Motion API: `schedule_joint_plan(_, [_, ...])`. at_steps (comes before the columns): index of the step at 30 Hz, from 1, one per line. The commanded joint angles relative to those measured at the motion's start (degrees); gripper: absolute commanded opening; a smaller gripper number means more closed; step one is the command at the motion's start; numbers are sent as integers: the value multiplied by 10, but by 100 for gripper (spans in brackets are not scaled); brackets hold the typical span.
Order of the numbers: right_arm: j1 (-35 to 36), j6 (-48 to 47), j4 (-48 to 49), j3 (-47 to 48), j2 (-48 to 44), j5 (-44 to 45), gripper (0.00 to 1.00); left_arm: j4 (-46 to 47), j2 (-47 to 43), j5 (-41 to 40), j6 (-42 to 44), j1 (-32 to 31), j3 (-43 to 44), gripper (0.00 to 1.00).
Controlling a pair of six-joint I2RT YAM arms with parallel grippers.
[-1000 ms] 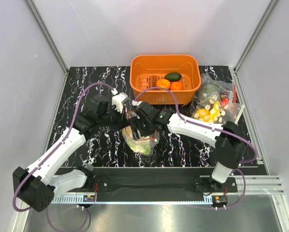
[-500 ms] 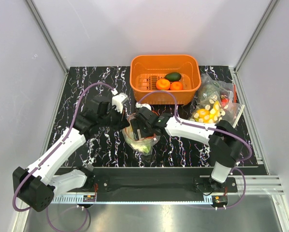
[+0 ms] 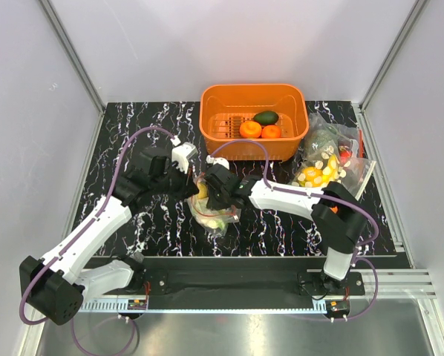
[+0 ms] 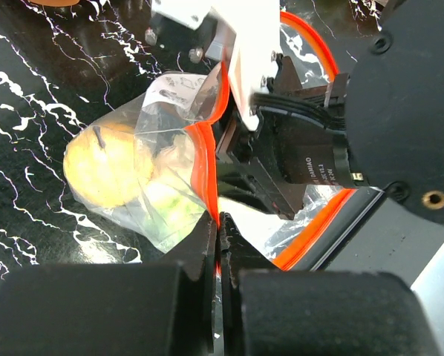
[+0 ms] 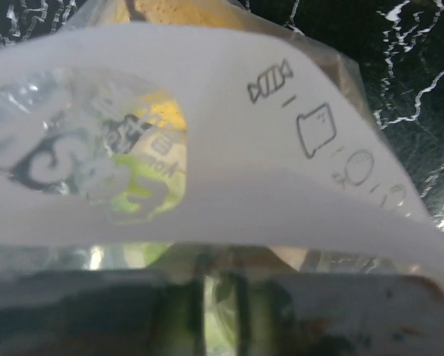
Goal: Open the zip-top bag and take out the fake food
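Black marbled table (image 3: 155, 119); left end effector (image 4: 218, 222) tight on icon-labelled zip-top bag (image 4: 170, 104), right end effector (image 3: 213, 194): state unclear.

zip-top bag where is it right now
The zip-top bag lies mid-table in the top view, just nearer than the orange basket, with the left end effector pinching its zip edge.

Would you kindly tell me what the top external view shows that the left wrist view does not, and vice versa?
Only the top external view shows the orange basket holding an avocado and two oranges, plus a bag of greens and a bag of yellow pieces at right. Only the left wrist view shows the left gripper pinched shut on the red-orange zip strip of the zip-top bag. Both show that bag and the right gripper at its mouth.
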Motion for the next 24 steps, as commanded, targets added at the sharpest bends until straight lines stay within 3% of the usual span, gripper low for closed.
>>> schedule_joint_plan(1, [5, 1, -42, -26, 20, 7, 5, 16, 0, 9, 0, -3, 14, 0])
schedule_joint_plan(3, [6, -2, -46, -25, 8, 15, 0, 16, 0, 9, 0, -3, 13, 0])
schedule_joint_plan(10, [6, 1, -44, -27, -70, 20, 0, 14, 2, -2, 0, -4, 13, 0])
schedule_joint_plan(18, [6, 3, -64, -38, -167, 87, 0, 8, 11, -6, -1, -6, 17, 0])
schedule_joint_plan(24, [6, 26, -5, -77, -232, 115, 0, 7, 12, -5, 0, -6, 16, 0])
